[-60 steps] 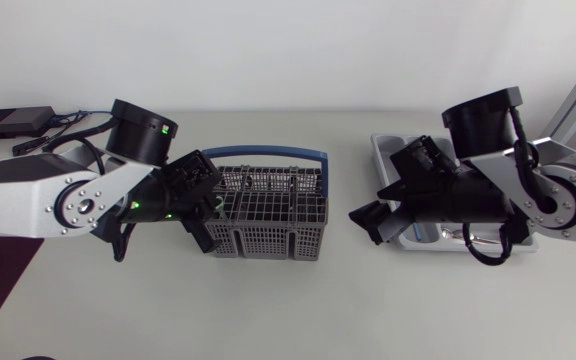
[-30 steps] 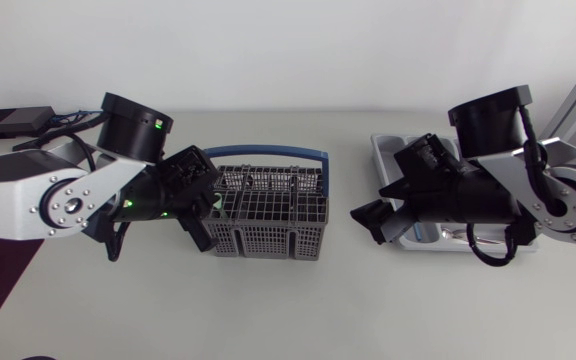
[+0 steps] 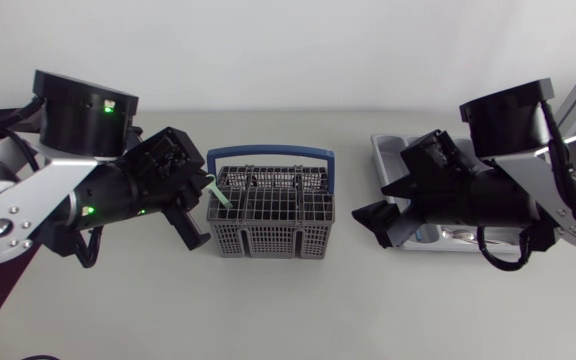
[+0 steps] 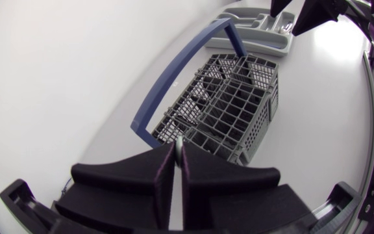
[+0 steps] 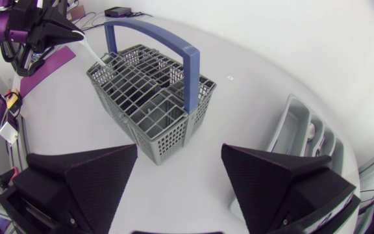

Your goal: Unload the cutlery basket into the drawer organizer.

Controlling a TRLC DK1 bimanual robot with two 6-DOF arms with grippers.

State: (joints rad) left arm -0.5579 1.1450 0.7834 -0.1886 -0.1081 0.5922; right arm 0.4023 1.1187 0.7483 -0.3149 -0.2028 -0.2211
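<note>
I am clenching my left pincer (image 4: pixel 178 149) on a thin pale-green utensil (image 5: pixel 93 52), its lower end at the rim of the grey mesh cutlery basket with a blue handle (image 3: pixel 268 215), mid-bench (image 3: pixel 288 310). My right pincer (image 5: pixel 179 153) is hanging released beside the grey compartmented drawer organizer (image 3: pixel 389 150) near the right edge. The organizer is already holding silver cutlery (image 3: pixel 458 236), so I am judging the unloading partly done. Bare bench is lying open between basket and organizer.

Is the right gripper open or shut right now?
Open. The right gripper has its two fingers spread wide apart in its own wrist view, and nothing is held between them.
</note>
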